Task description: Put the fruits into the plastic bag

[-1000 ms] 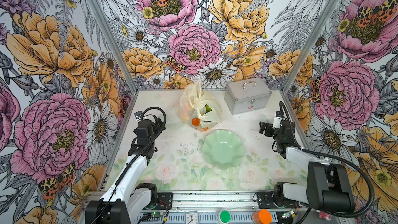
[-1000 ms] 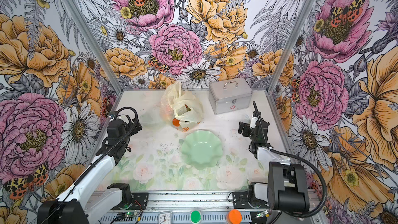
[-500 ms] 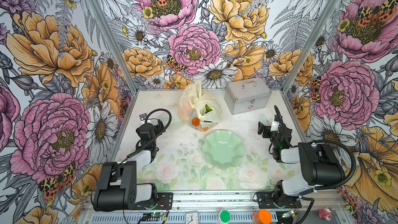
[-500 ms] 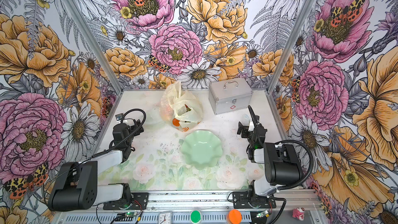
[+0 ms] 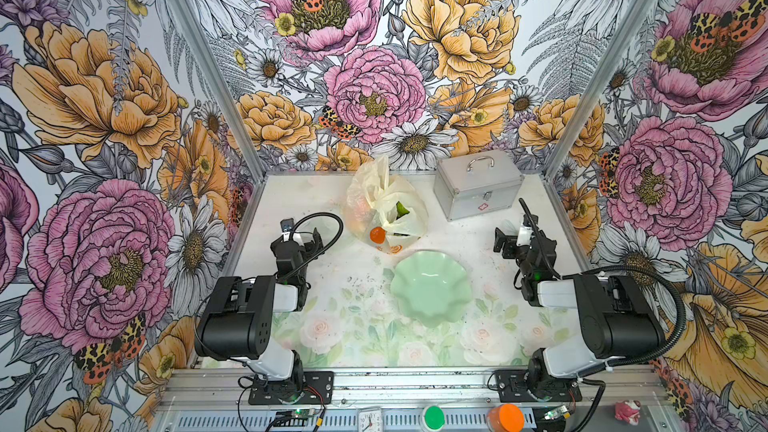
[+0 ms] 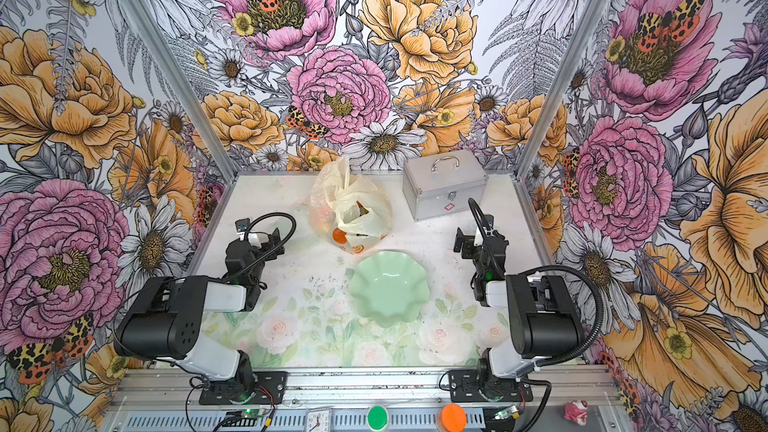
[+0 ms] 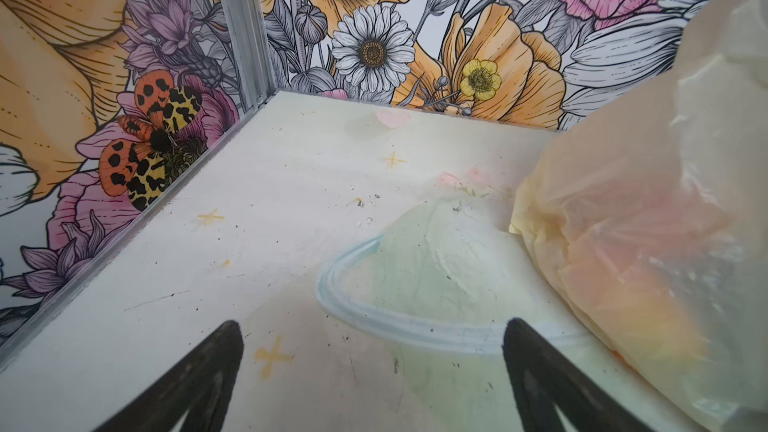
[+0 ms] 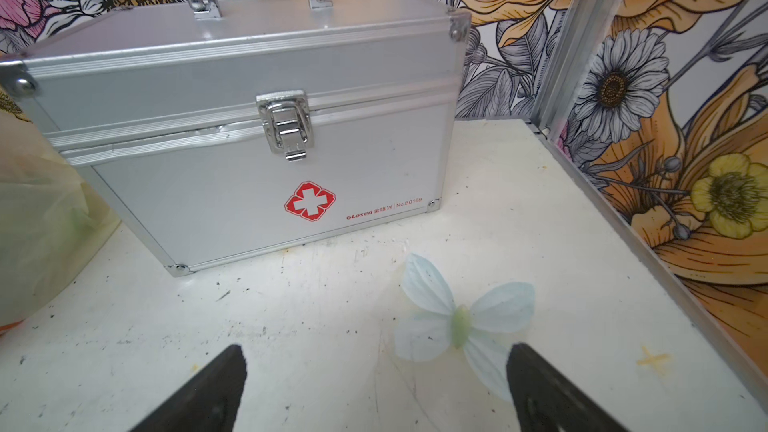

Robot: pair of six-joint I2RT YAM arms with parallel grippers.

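As far as I can see, progress: looks basically done
green dish (image 5: 432, 289): empty
plastic bag (image 5: 374, 197): fruits (image 5: 377, 235) showing inside
left gripper (image 7: 372, 326): wide open, holding nothing
right gripper (image 8: 374, 351): wide open, empty too

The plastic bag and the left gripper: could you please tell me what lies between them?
Nothing stands there: only bare table, with its faded print, separates the open left gripper from the plastic bag, as the left wrist view shows.

I see my left arm (image 5: 232, 322), boxy black motor housings on white links, right arm (image 5: 615, 322) matching, black ribbed hose (image 5: 681, 317) looping off it, left pincer (image 7: 372, 322), tapered black fingers (image 7: 203, 380)
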